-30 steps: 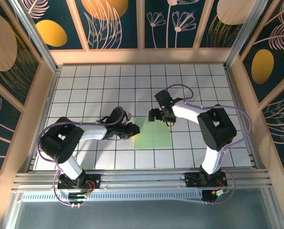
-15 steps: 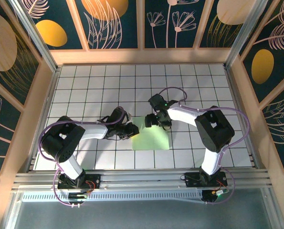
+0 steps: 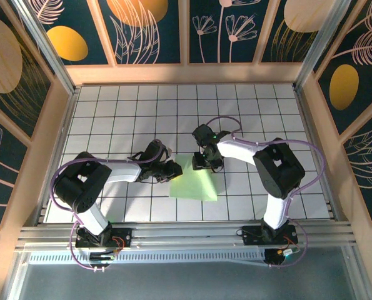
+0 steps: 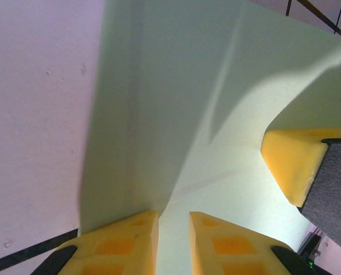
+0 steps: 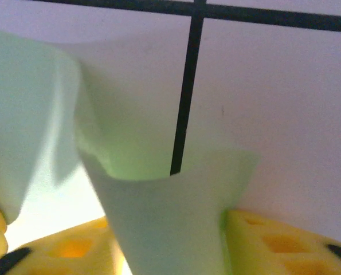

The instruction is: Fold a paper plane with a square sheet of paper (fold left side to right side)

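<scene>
The square sheet of paper [image 3: 195, 186], pale green, lies skewed on the white tiles between both arms, with its far edge lifted. My left gripper [image 3: 173, 170] is at its left edge. In the left wrist view the yellow fingers [image 4: 124, 240] stand almost together, and the sheet [image 4: 176, 103] runs into the narrow gap of the left gripper [image 4: 173, 229], bending up from there. My right gripper [image 3: 201, 165] is at the far edge. In its wrist view a curled flap of the sheet [image 5: 124, 126] stands between the spread fingers of the right gripper [image 5: 164, 246]. One right finger [image 4: 290, 160] shows in the left wrist view.
The floor is white tiles with black grid lines [image 5: 187, 86]. Wooden walls [image 3: 186, 74] close the back and sides, and a metal rail [image 3: 186, 234] runs along the near edge, where both arm bases sit.
My right gripper has moved left and nearer onto the sheet's far edge, its jaws narrowing. The sheet has turned and shifted left, its far edge lifted. The left gripper has barely moved.
</scene>
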Motion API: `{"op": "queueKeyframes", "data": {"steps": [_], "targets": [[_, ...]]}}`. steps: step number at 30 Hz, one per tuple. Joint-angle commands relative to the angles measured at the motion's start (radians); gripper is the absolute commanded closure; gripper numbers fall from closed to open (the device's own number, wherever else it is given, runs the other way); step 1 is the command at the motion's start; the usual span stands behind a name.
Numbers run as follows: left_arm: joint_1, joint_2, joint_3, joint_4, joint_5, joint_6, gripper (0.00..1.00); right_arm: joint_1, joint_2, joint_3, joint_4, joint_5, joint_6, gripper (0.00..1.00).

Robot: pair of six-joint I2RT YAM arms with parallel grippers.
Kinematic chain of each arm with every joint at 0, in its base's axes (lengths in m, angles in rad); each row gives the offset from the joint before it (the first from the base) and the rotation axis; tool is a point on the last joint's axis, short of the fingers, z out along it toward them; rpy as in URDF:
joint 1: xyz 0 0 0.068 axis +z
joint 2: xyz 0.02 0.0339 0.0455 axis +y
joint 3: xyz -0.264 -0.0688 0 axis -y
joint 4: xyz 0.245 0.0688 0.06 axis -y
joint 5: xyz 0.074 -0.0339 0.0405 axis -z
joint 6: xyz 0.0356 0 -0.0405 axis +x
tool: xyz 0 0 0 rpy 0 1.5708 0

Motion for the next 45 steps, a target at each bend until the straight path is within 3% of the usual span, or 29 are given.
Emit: {"op": "queueKeyframes", "data": {"steps": [1, 6, 14, 18, 20, 23, 25, 30, 34, 40, 45], "targets": [[-0.004, -0.008, 0.010, 0.035, -0.012, -0.027, 0.78, -0.002, 0.017, 0.007, -0.009, -0.044, 0.008, 0.61], [0.036, -0.085, 0.024, 0.034, 0.026, 0.019, 0.67, -0.054, -0.036, -0.048, 0.063, -0.152, -0.006, 0.69], [0.269, -0.270, -0.060, 0.099, 0.130, 0.079, 0.46, -0.193, -0.177, -0.150, 0.254, -0.491, -0.080, 0.71], [0.351, -0.351, -0.098, 0.217, 0.212, 0.082, 0.34, -0.264, -0.263, -0.174, 0.328, -0.662, -0.114, 0.71], [0.378, -0.383, -0.128, 0.363, 0.284, 0.055, 0.27, -0.293, -0.301, -0.175, 0.359, -0.748, -0.126, 0.72], [0.386, -0.418, -0.154, 0.622, 0.401, 0.001, 0.18, -0.319, -0.353, -0.151, 0.382, -0.869, -0.146, 0.72], [0.387, -0.435, -0.140, 0.706, 0.451, -0.003, 0.15, -0.326, -0.387, -0.126, 0.386, -0.930, -0.160, 0.73], [0.386, -0.470, -0.086, 0.703, 0.493, 0.077, 0.06, -0.328, -0.430, -0.058, 0.409, -1.069, -0.149, 0.74], [0.385, -0.445, -0.047, 0.708, 0.544, 0.090, 0.06, -0.326, -0.459, -0.015, 0.476, -1.151, -0.097, 0.75], [0.369, -0.396, 0.008, 0.728, 0.608, 0.095, 0.06, -0.312, -0.497, 0.016, 0.710, -1.248, 0.076, 0.75], [0.317, -0.365, 0.089, 0.631, 0.661, 0.186, 0.05, -0.281, -0.476, 0.054, 0.810, -1.281, 0.146, 0.76]]}}
